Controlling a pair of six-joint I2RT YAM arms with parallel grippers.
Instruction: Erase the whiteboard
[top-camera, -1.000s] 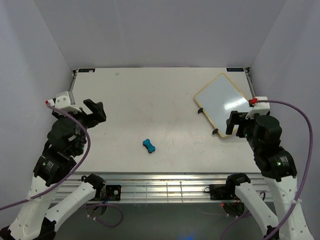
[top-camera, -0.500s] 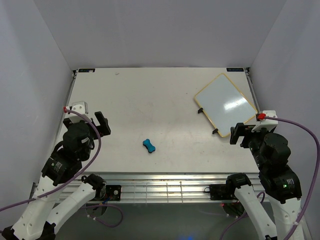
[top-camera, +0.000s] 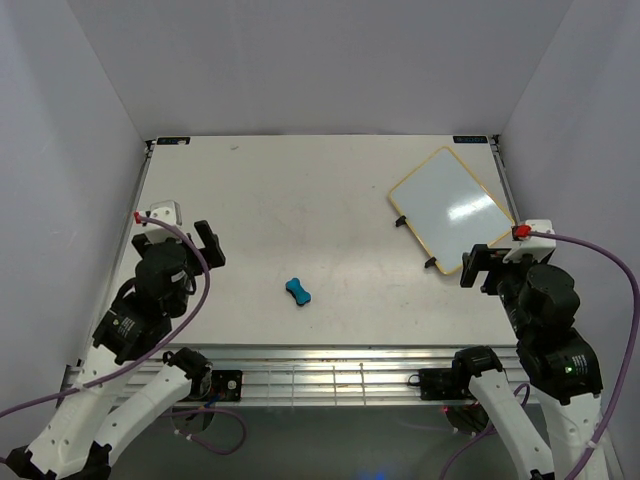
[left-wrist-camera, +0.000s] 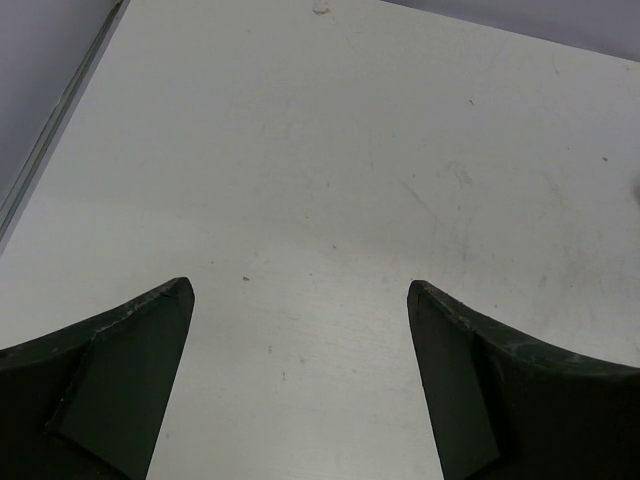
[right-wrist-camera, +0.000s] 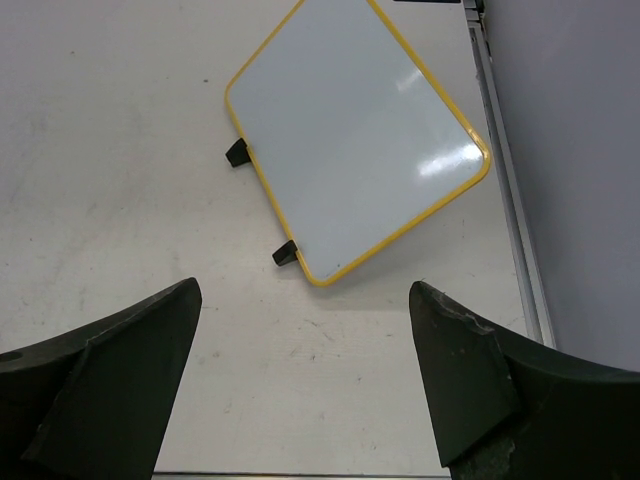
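I am holding my right gripper with its jaws spread wide and nothing between them. It is hanging over bare table, just short of the whiteboard. The board is lying flat ahead of it, at about 12 to 1 o'clock, near the table's right rail and tilted off square. My left gripper is likewise gaping and empty, looking down at plain table on the far left.

The eraser is sitting alone at about 6 o'clock from the table's centre, well apart from both grippers.

I am seeing no marks on the board's face, only glare, so I am judging the wiping finished and the arms to be parking. The next move is calling for little: I would be settling both arms at rest, or fetching the eraser if a closer look shows ink.

Against a second ago, the right gripper has backed off the board's near edge, and the left has swung inward and nearer. Board and eraser have not moved.
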